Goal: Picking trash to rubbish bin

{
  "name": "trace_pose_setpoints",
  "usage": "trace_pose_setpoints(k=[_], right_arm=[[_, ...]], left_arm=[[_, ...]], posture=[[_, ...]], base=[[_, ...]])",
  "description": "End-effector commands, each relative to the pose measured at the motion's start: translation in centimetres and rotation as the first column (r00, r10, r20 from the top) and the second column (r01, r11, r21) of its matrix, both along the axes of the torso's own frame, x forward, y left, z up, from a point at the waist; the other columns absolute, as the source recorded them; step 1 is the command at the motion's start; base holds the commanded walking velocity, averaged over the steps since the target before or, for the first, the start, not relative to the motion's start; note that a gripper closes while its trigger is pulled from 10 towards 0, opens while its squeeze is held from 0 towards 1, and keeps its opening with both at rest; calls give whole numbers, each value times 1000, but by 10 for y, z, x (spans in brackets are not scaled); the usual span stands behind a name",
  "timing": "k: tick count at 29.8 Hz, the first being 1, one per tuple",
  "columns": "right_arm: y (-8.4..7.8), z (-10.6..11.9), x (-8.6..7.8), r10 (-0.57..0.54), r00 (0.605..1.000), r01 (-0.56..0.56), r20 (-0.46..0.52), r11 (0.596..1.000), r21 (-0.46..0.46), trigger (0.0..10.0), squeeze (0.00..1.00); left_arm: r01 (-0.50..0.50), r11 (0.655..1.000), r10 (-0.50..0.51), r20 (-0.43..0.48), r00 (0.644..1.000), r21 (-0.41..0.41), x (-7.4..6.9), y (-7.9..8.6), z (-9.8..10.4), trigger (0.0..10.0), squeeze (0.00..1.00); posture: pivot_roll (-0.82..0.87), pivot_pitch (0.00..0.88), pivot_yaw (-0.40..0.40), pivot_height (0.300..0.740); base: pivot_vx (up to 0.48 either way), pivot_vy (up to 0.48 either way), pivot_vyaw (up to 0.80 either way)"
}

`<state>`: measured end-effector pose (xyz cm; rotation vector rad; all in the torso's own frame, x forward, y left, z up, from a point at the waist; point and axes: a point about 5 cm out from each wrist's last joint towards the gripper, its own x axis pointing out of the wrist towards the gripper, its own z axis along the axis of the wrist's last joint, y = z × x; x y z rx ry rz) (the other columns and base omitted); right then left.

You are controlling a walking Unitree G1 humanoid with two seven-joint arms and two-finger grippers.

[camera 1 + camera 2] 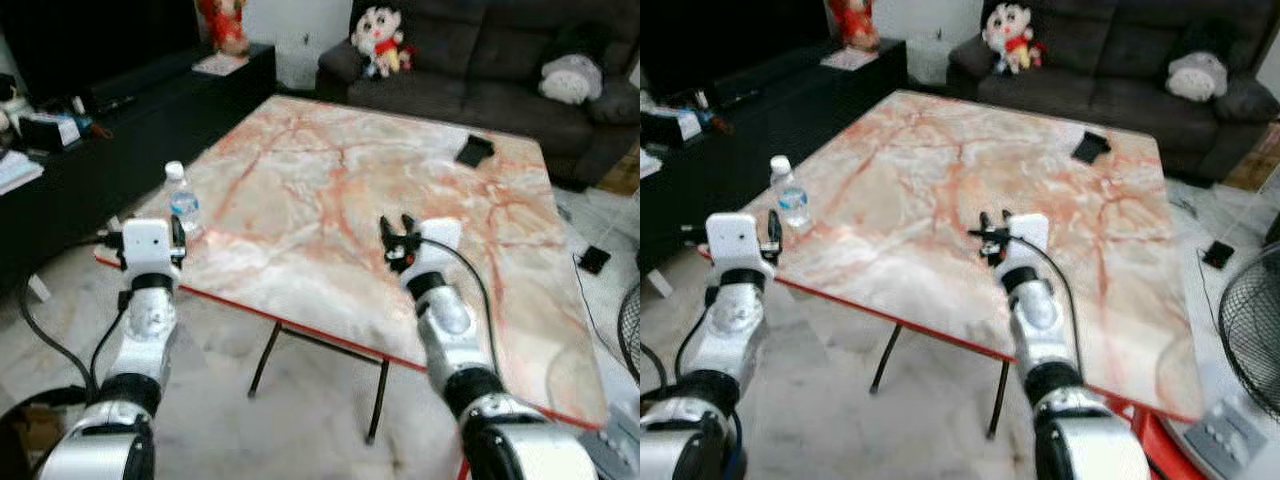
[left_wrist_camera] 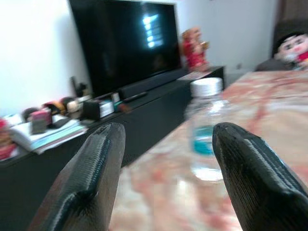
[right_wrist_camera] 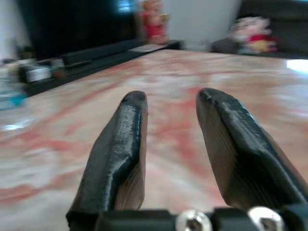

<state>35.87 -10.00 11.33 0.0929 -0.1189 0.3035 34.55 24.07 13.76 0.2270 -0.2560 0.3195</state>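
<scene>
A clear plastic bottle with a white cap and blue label stands upright near the left edge of the marble-patterned table. My left gripper is open just short of the bottle, at the table's left edge; the bottle stands ahead of the gap, nearer one finger and untouched. My right gripper hovers low over the middle front of the tabletop. It is open with nothing between its fingers, and the bottle lies far off to its side.
A small black item lies at the table's far right. A dark sofa with plush toys stands behind the table. A low black TV console runs along the left. A fan and a black object on the floor are on the right.
</scene>
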Motion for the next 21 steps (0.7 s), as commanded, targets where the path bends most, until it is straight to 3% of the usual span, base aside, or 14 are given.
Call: trace_pose_setpoints(k=[1, 4, 10, 21], right_arm=[[-12, 4, 3, -28, 1000, 28, 11, 1000, -10, 10000, 0], [-12, 4, 3, -27, 1000, 27, 10, 1000, -10, 10000, 0], [-15, 1, 2, -41, 999, 41, -1, 999, 0, 10000, 0], [-16, 1, 2, -42, 999, 42, -4, 999, -2, 10000, 0]], left_arm=[[11, 1000, -11, 13, 1000, -7, 2, -6, 2, 10000, 0], [23, 1000, -23, 12, 1000, -7, 2, -7, 3, 10000, 0], [57, 998, -57, 2, 998, -19, 2, -12, 0, 10000, 0], [69, 997, -69, -3, 998, -25, 3, -14, -1, 10000, 0]], posture=[[59, 14, -51, 740], [55, 13, -50, 740], [53, 15, -51, 740], [49, 10, -50, 740]], base=[[398, 0, 0], [314, 0, 0], [0, 42, 0], [0, 443, -217]])
